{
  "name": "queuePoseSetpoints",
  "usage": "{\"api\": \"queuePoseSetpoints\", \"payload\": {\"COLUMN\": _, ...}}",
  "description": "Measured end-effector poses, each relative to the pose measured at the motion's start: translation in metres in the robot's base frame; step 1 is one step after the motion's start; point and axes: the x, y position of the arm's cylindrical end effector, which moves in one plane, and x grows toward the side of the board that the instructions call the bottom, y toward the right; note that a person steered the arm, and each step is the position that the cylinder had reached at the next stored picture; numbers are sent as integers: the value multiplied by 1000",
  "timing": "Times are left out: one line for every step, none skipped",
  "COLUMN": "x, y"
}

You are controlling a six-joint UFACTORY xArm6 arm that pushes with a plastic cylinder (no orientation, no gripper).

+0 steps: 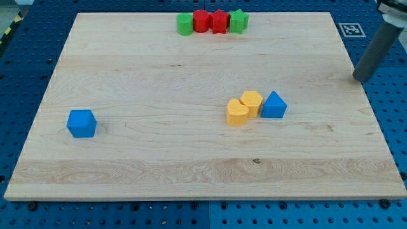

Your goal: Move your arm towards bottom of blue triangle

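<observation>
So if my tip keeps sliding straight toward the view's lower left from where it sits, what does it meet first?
Probably the blue triangle. My tip sits at the board's right edge, nothing between them, though depth is hard to judge.

My tip [357, 79] rests at the wooden board's [127, 159] right edge, well apart from the blue triangle [274, 105], up and to its right. The triangle touches the yellow hexagon block [252, 102] (yellow heart [237, 113] alongside). Blue cube [81, 123] far left.

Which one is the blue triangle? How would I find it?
Start at the wooden board and look right of its middle, where three blocks touch in a short row. The blue triangle is at the row's right end, beside two yellow blocks; only it is blue and pointed.
</observation>
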Motion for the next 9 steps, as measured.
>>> {"api": "queuePoseSetpoints", "payload": {"x": 29, "y": 0}}
{"api": "queuePoseSetpoints", "payload": {"x": 63, "y": -9}}
{"api": "queuePoseSetpoints", "payload": {"x": 95, "y": -23}}
{"api": "queuePoseSetpoints", "payload": {"x": 126, "y": -38}}
{"api": "queuePoseSetpoints", "payload": {"x": 144, "y": -79}}
{"api": "queuePoseSetpoints", "payload": {"x": 143, "y": -117}}
{"api": "queuePoseSetpoints", "payload": {"x": 140, "y": -149}}
{"api": "queuePoseSetpoints", "payload": {"x": 123, "y": -177}}
{"api": "queuePoseSetpoints", "payload": {"x": 87, "y": -180}}
